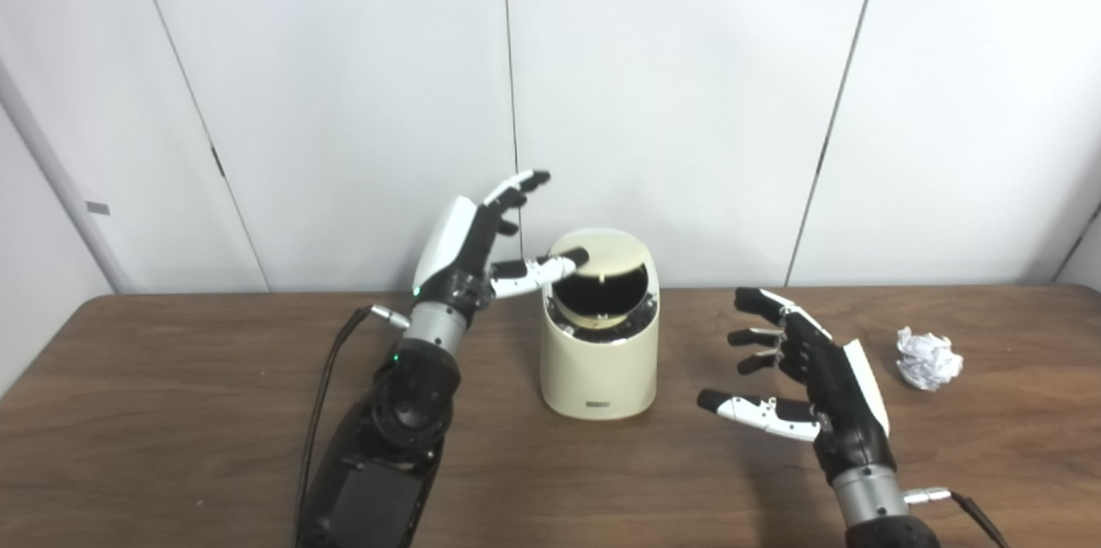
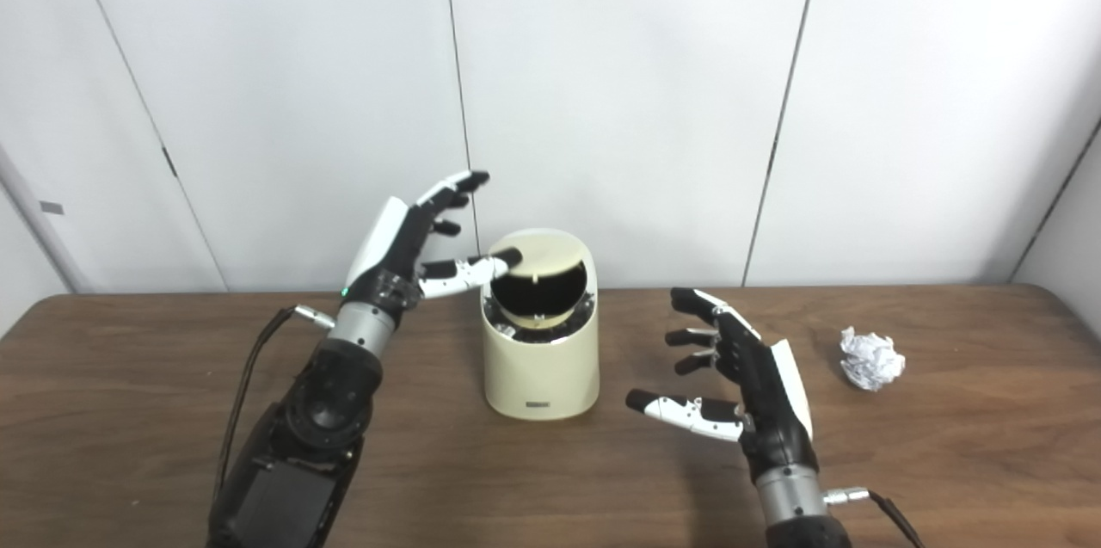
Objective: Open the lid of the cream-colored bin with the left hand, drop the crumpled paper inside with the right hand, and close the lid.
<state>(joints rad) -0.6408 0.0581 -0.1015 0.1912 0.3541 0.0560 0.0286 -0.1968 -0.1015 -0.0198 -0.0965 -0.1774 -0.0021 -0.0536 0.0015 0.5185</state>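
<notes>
The cream-colored bin stands upright on the wooden table, near its middle. Its round lid is tipped partway, and a dark opening shows beneath it. My left hand is raised beside the bin's upper left, fingers spread; its thumb tip rests on the lid's left edge. The crumpled white paper lies on the table at the right. Between bin and paper, my right hand hovers open and holds nothing; the paper is a short way off its far side.
The brown table runs across the whole view, with white wall panels right behind it. A black cable trails along my left forearm. Another cable leaves my right wrist at the bottom right.
</notes>
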